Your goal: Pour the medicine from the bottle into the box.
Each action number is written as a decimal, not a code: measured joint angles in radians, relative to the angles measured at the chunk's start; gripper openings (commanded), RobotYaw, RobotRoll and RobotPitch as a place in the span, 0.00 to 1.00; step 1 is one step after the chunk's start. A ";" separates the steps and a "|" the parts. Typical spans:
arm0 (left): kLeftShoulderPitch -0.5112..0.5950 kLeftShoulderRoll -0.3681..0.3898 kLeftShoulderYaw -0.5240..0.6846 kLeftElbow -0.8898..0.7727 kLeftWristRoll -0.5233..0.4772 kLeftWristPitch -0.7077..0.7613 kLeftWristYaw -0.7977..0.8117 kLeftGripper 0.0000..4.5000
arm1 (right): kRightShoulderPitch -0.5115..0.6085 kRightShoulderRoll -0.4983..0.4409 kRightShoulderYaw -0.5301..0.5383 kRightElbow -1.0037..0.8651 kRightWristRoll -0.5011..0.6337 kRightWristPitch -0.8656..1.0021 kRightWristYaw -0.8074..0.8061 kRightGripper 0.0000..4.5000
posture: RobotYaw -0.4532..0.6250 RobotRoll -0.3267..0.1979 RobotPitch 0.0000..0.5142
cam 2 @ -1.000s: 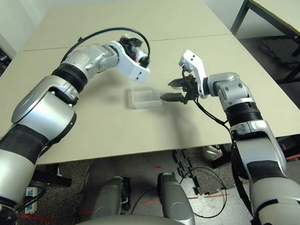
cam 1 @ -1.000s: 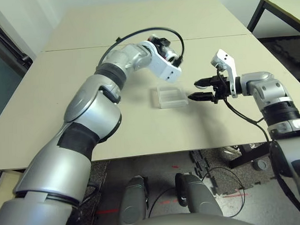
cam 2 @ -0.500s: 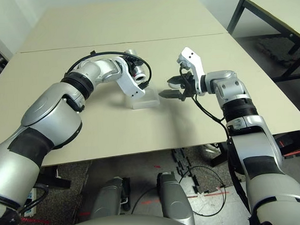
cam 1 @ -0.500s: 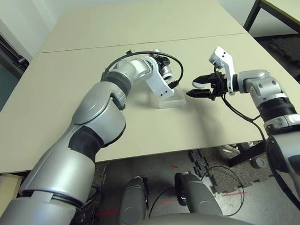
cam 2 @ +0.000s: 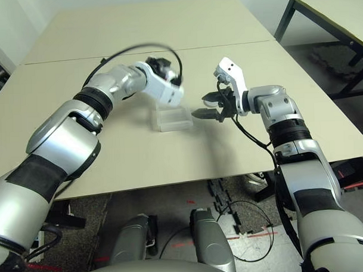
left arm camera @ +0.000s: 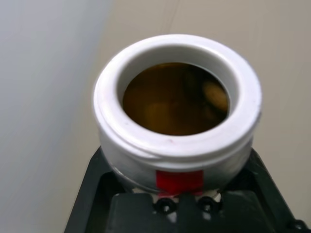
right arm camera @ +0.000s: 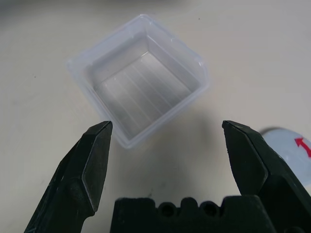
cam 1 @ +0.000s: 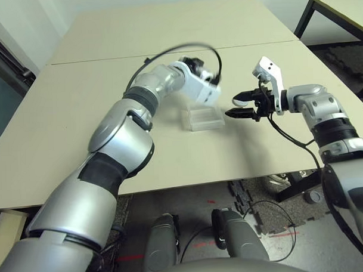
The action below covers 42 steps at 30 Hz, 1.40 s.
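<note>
Left hand (left arm camera: 182, 204) clenched on bottle (left arm camera: 177, 114), cap off, raised just at 12 o'clock of box (cam 1: 205, 117). Box empty on desk (cam 1: 108, 85). Right hand (cam 1: 240, 107) released, fingers spread, at 3 o'clock of box. Risk: tipping off-centre, medicine spilling past rim; unsteadied box sliding.

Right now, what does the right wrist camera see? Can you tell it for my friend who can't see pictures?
A clear plastic box with a ridged bottom sits empty on a beige table. The right tool points at it, its two black fingers spread wide and not touching it. A white round thing with a red arrow peeks from behind one finger.
</note>
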 measured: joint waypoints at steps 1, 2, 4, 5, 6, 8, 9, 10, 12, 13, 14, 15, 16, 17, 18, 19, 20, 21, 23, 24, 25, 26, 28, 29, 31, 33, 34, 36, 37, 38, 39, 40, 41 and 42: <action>0.020 0.008 0.071 -0.010 -0.061 0.033 0.006 0.57 | 0.000 0.000 0.000 0.000 0.000 0.000 0.001 1.00 | 0.38 0.62 0.12; 0.036 0.019 0.122 -0.012 -0.107 0.057 0.018 0.57 | 0.000 -0.001 0.000 0.000 0.000 0.000 0.002 1.00 | 0.38 0.62 0.12; 0.089 0.041 0.224 -0.018 -0.195 0.104 0.053 0.57 | 0.005 -0.007 0.000 0.000 0.000 0.001 0.009 1.00 | 0.38 0.62 0.13; 0.112 0.047 0.252 -0.018 -0.217 0.120 0.063 0.57 | 0.006 -0.010 -0.001 0.000 0.000 0.001 0.010 1.00 | 0.38 0.62 0.13; 0.139 0.050 0.274 -0.019 -0.238 0.133 0.072 0.57 | 0.007 -0.011 -0.001 0.000 0.001 0.004 0.012 1.00 | 0.38 0.62 0.14; 0.198 0.051 0.301 -0.019 -0.262 0.156 0.084 0.57 | 0.007 -0.011 -0.001 -0.001 0.004 0.011 0.022 1.00 | 0.38 0.62 0.14; 0.222 0.048 0.322 -0.019 -0.280 0.171 0.096 0.57 | 0.007 -0.011 -0.001 -0.002 0.005 0.016 0.027 1.00 | 0.39 0.62 0.14; 0.242 0.046 0.339 -0.018 -0.297 0.184 0.110 0.57 | 0.007 -0.010 -0.001 -0.002 0.005 0.017 0.029 1.00 | 0.39 0.62 0.14; 0.255 0.046 0.372 -0.024 -0.334 0.195 0.128 0.57 | 0.007 -0.009 -0.001 -0.002 0.005 0.018 0.031 1.00 | 0.39 0.62 0.15; 0.255 0.046 0.385 -0.026 -0.348 0.204 0.141 0.57 | 0.007 -0.007 -0.001 -0.003 0.005 0.018 0.034 1.00 | 0.39 0.62 0.15; 0.255 0.046 0.393 -0.029 -0.357 0.210 0.147 0.57 | 0.007 -0.006 -0.001 -0.004 0.006 0.019 0.036 1.00 | 0.39 0.62 0.15; 0.256 0.046 0.406 -0.032 -0.367 0.217 0.155 0.57 | 0.007 -0.006 -0.001 -0.004 0.006 0.020 0.037 1.00 | 0.38 0.62 0.15; 0.257 0.047 0.411 -0.037 -0.375 0.225 0.164 0.57 | 0.007 -0.006 -0.001 -0.004 0.006 0.022 0.039 1.00 | 0.38 0.62 0.15; 0.260 0.047 0.414 -0.043 -0.379 0.230 0.171 0.57 | 0.008 -0.006 -0.001 -0.005 0.006 0.023 0.041 1.00 | 0.38 0.62 0.15; 0.264 0.048 0.414 -0.050 -0.381 0.233 0.175 0.57 | 0.008 -0.006 -0.001 -0.006 0.006 0.025 0.043 1.00 | 0.38 0.62 0.15; 0.266 0.049 0.414 -0.052 -0.381 0.234 0.177 0.57 | 0.009 -0.006 -0.001 -0.007 0.006 0.026 0.044 1.00 | 0.38 0.62 0.15; 0.268 0.050 0.414 -0.053 -0.381 0.235 0.178 0.57 | 0.010 -0.006 -0.001 -0.009 0.006 0.027 0.046 1.00 | 0.38 0.62 0.15; 0.269 0.051 0.414 -0.054 -0.381 0.235 0.179 0.57 | 0.010 -0.006 -0.001 -0.012 0.006 0.028 0.046 1.00 | 0.38 0.62 0.15; 0.269 0.052 0.412 -0.054 -0.381 0.236 0.180 0.57 | 0.011 -0.006 -0.001 -0.018 0.007 0.033 0.049 1.00 | 0.38 0.62 0.16; 0.269 0.052 0.408 -0.054 -0.380 0.235 0.179 0.57 | 0.011 -0.006 -0.001 -0.020 0.007 0.035 0.051 1.00 | 0.38 0.62 0.16; 0.268 0.052 0.402 -0.055 -0.376 0.235 0.178 0.57 | 0.011 -0.006 -0.001 -0.022 0.007 0.037 0.052 1.00 | 0.38 0.62 0.16; 0.267 0.053 0.391 -0.054 -0.367 0.234 0.174 0.57 | 0.012 -0.006 -0.001 -0.025 0.007 0.039 0.055 1.00 | 0.38 0.62 0.16; 0.261 0.055 0.358 -0.052 -0.342 0.229 0.171 0.57 | 0.013 -0.006 -0.001 -0.035 0.007 0.040 0.060 1.00 | 0.38 0.62 0.16; 0.257 0.058 0.334 -0.051 -0.323 0.220 0.168 0.57 | 0.013 -0.006 -0.001 -0.039 0.007 0.040 0.062 1.00 | 0.38 0.62 0.16; 0.236 0.067 0.275 -0.049 -0.269 0.189 0.153 0.57 | 0.013 -0.006 -0.001 -0.040 0.007 0.041 0.063 1.00 | 0.38 0.62 0.16; 0.196 0.076 0.195 -0.048 -0.196 0.144 0.140 0.57 | 0.013 -0.006 -0.001 -0.039 0.007 0.041 0.063 1.00 | 0.38 0.62 0.16; 0.169 0.080 0.134 -0.047 -0.142 0.108 0.136 0.57 | 0.013 -0.006 -0.001 -0.039 0.007 0.041 0.063 1.00 | 0.39 0.62 0.16; 0.100 0.094 -0.008 -0.048 -0.008 0.010 0.131 0.57 | 0.012 -0.001 -0.001 -0.038 0.006 0.040 0.063 1.00 | 0.39 0.62 0.16; 0.070 0.098 -0.076 -0.049 0.051 -0.036 0.132 0.57 | 0.012 0.000 -0.001 -0.037 0.006 0.040 0.063 1.00 | 0.39 0.62 0.16; 0.033 0.098 -0.152 -0.051 0.123 -0.093 0.135 0.57 | 0.012 0.000 -0.001 -0.035 0.005 0.039 0.063 1.00 | 0.40 0.62 0.15; 0.007 0.094 -0.216 -0.053 0.180 -0.138 0.142 0.57 | 0.010 0.002 0.000 -0.033 0.005 0.038 0.063 1.00 | 0.41 0.62 0.15; -0.017 0.090 -0.292 -0.054 0.251 -0.188 0.158 0.57 | 0.007 0.004 0.000 -0.029 0.004 0.035 0.063 1.00 | 0.41 0.62 0.15; -0.040 0.082 -0.387 -0.055 0.341 -0.238 0.186 0.57 | 0.001 0.008 0.000 -0.019 0.003 0.030 0.063 1.00 | 0.41 0.62 0.15; -0.052 0.072 -0.460 -0.055 0.407 -0.270 0.210 0.57 | -0.001 0.009 0.001 -0.011 0.002 0.024 0.063 1.00 | 0.41 0.62 0.14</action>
